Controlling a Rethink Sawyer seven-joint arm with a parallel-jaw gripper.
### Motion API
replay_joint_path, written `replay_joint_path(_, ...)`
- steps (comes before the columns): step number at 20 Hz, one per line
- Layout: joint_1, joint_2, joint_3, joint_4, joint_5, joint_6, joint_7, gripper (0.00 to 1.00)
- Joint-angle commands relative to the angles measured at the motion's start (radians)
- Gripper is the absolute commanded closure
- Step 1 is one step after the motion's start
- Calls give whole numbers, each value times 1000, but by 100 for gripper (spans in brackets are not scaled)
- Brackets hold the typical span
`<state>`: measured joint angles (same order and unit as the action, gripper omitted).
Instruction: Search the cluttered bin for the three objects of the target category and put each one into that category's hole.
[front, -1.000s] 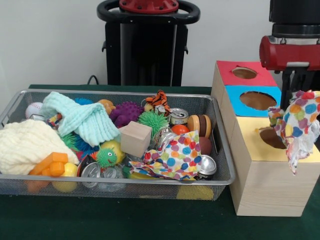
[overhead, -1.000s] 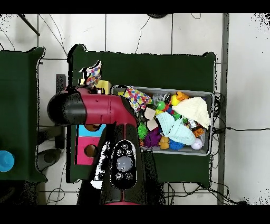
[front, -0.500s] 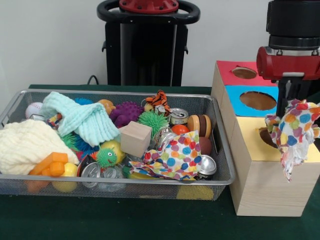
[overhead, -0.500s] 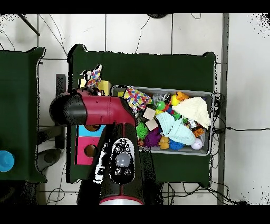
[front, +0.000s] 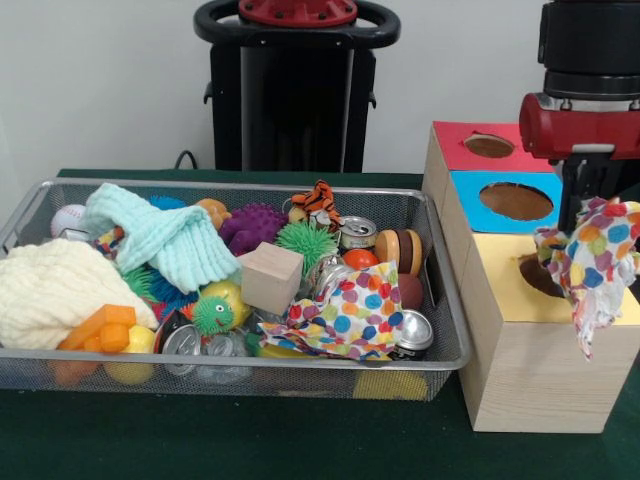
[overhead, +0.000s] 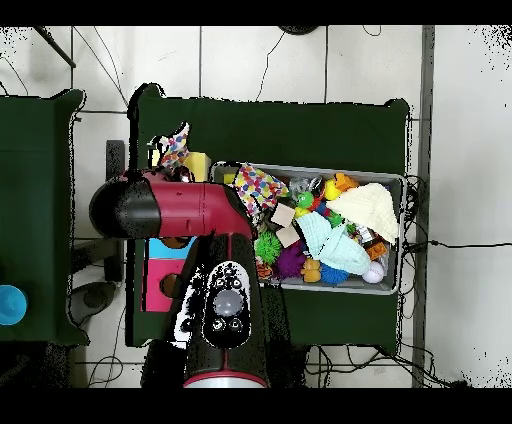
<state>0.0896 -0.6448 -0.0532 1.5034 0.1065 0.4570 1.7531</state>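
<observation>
My gripper (front: 587, 215) hangs at the far right over the yellow-topped box (front: 497, 290), shut on a polka-dot cloth (front: 592, 262). The cloth drapes down over the fingers and covers part of the dark hole (front: 540, 275) in that top. In the overhead view the same cloth (overhead: 175, 148) sticks out beyond the red arm (overhead: 185, 205). A second polka-dot cloth (front: 345, 312) lies in the wire bin (front: 250, 366) near its front right. A teal knit cloth (front: 165, 240) and a cream knit cloth (front: 50, 290) lie at the bin's left.
Behind the yellow top sit a blue top (front: 468, 188) and a red top (front: 462, 148), each with its own hole. The bin also holds a wooden cube (front: 270, 278), cans (front: 412, 332), spiky balls (front: 305, 243), a toy tiger (front: 318, 200) and orange blocks (front: 105, 328).
The gripper with the polka-dot cloth has come down a little and shifted slightly left over the yellow top. The cloth hangs differently. Nothing in the bin has moved.
</observation>
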Motion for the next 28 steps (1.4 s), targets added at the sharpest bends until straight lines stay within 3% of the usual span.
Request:
replay_joint_path(1,-6,23,27,-4,-39,147,74,100)
replay_joint_path(6,-18,3,20,-10,-50,179,53,100)
replay_joint_path(28,-47,4,17,16,-82,107,25,100)
